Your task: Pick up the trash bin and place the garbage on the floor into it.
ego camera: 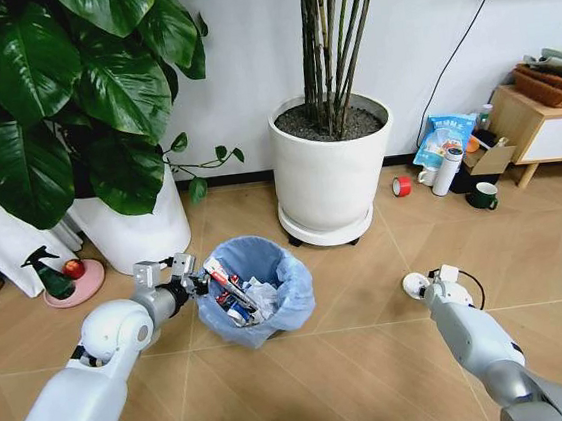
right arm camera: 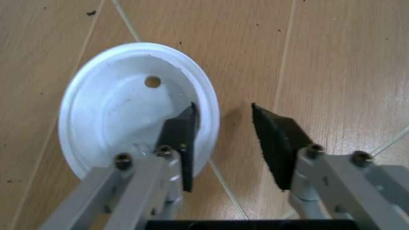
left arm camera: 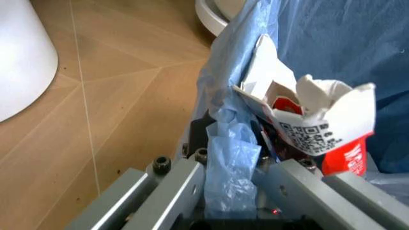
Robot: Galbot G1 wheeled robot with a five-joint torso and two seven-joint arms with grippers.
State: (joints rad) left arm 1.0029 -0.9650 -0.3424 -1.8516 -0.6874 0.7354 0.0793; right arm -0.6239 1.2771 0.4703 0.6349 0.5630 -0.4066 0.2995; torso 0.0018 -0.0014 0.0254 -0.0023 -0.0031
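**A:** Where's the bin, and who has it?

**B:** The bin (ego camera: 254, 289) sits on the floor in front of the robot, toward 11 o'clock from centre. The left pincer (ego camera: 189, 275) is clenched on its near-left rim, pinching the blue bag (left arm camera: 230, 163) between the jaws. Inside lie a torn carton (left arm camera: 313, 127) and crumpled paper.

**A:** And the right arm?

**B:** The right pincer (right arm camera: 223, 139) hangs released just above the floor over a white disc (right arm camera: 128, 105), at about 3 o'clock from the bin. One finger (right arm camera: 182, 143) overlaps the disc's rim, the other stands over bare floor beside it, so the rim lies between the jaws.

**A:** So what does the next move depend on?

**B:** I'd judge it's that rim staying between the fingers. The disc lies flat, so closing has to catch its thin edge. The right arm is plainly the nearer one.

**A:** Anything in the way?

**B:** Nothing close. The big white pot (ego camera: 332, 170) stands at 12 o'clock, well behind. A red tape roll (ego camera: 401, 186) and a mug (ego camera: 482, 195) sit farther back at 1 o'clock, by the cabinet (ego camera: 544, 128).
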